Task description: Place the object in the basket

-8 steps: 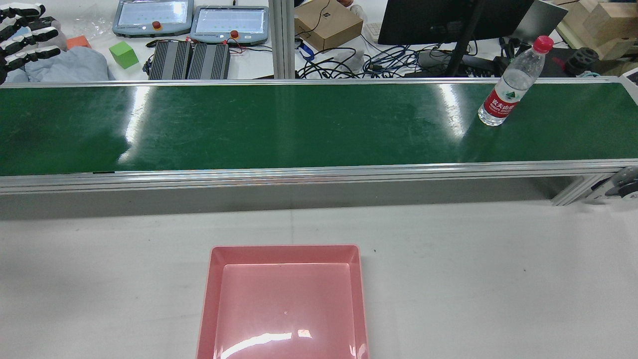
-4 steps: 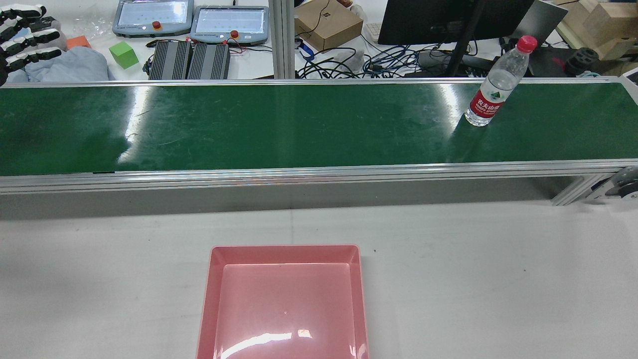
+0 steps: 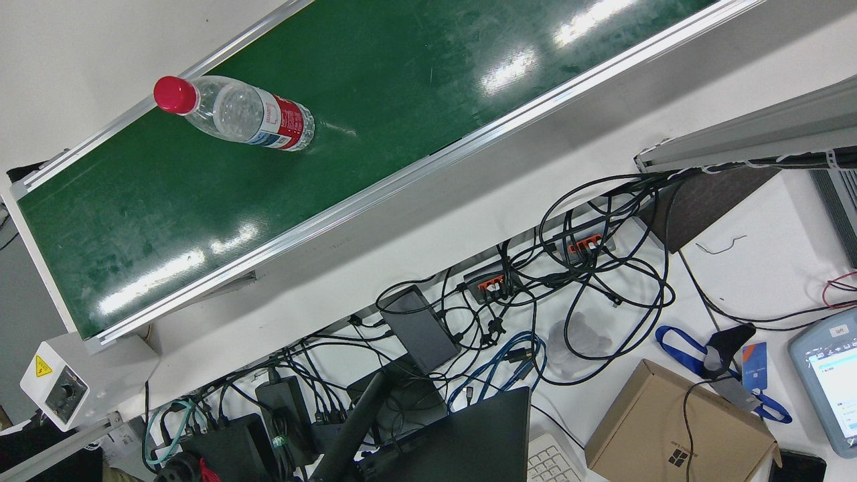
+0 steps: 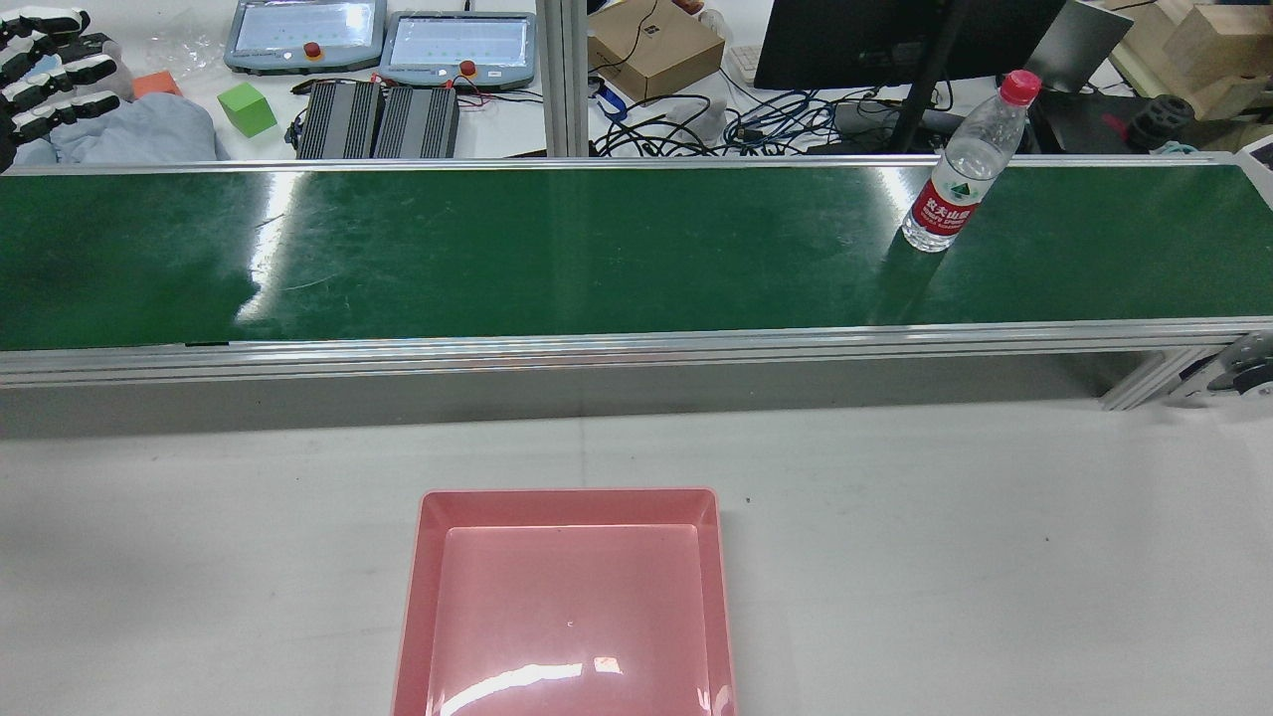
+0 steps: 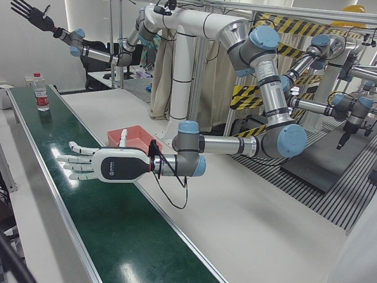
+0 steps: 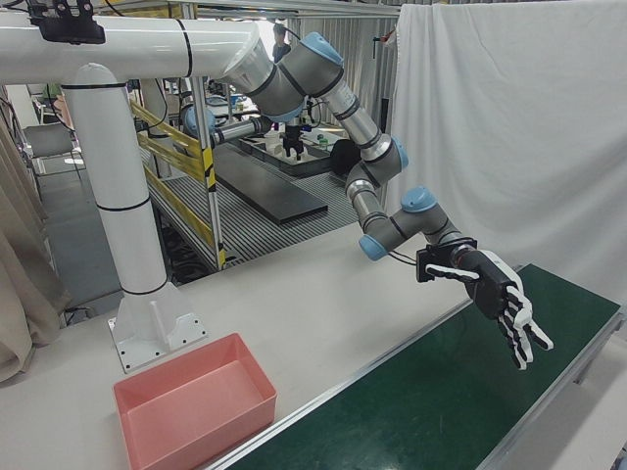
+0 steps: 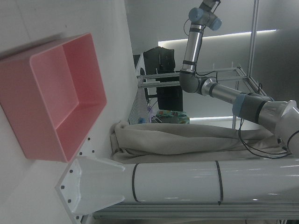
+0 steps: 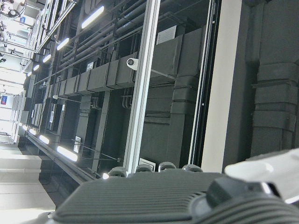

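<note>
A clear water bottle point(image 4: 957, 174) with a red cap and red label stands upright on the green conveyor belt point(image 4: 557, 249), toward its right end; it also shows in the front view point(image 3: 248, 120) and far off in the left-front view point(image 5: 40, 94). The empty pink basket point(image 4: 567, 507) sits on the grey table in front of the belt and shows in the left hand view point(image 7: 60, 93) too. My left hand point(image 5: 97, 166) hovers open and empty over the belt's left end, far from the bottle, at the rear view's top left point(image 4: 50, 60). My right hand point(image 5: 32, 13) is raised high, fingers spread, empty.
The belt has aluminium side rails point(image 4: 597, 348). Behind it lie teach pendants point(image 4: 303, 35), a cardboard box point(image 4: 651, 45), a monitor and tangled cables. The white arm pedestal point(image 6: 122, 215) stands beside the basket point(image 6: 191, 411).
The bottle has travelled left along the belt, still upright. The left hand has barely shifted. The basket is unchanged.
</note>
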Controlling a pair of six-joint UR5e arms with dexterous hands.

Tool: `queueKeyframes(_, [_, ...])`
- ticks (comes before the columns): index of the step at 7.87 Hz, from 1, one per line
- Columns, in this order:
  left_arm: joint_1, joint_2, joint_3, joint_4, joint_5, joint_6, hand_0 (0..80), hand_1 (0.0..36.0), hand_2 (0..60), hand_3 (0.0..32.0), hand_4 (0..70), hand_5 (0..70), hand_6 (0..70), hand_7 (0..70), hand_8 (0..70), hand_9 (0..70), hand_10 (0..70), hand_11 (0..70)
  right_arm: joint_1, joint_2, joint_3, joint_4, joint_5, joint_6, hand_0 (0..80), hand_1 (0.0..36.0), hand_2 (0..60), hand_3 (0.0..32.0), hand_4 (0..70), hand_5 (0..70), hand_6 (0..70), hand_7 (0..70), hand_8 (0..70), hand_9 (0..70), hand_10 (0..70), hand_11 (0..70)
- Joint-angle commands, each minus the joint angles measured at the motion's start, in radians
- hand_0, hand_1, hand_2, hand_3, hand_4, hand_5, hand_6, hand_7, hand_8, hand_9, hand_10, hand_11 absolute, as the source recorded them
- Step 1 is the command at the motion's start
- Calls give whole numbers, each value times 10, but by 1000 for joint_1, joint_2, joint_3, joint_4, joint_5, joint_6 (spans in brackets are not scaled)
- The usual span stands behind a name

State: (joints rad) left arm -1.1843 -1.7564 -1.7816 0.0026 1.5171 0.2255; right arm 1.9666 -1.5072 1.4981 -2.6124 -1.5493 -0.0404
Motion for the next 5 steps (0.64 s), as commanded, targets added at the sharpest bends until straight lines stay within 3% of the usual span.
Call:
queueKeyframes(1, [-1, 0, 1, -1, 0, 0, 528, 0, 0, 108, 40, 306, 45, 35, 103, 107, 78, 121, 0, -1, 1, 0, 0, 1, 0, 0, 0, 0, 0, 0, 0, 0, 0, 0, 0, 0])
queueKeyframes(5, [-3, -2, -1, -1, 0, -2, 530, 0, 0, 106, 69, 312, 53, 41, 123, 116, 87, 133, 0, -1, 1, 0, 0, 1, 0, 0, 0, 0, 0, 0, 0, 0, 0, 0, 0, 0])
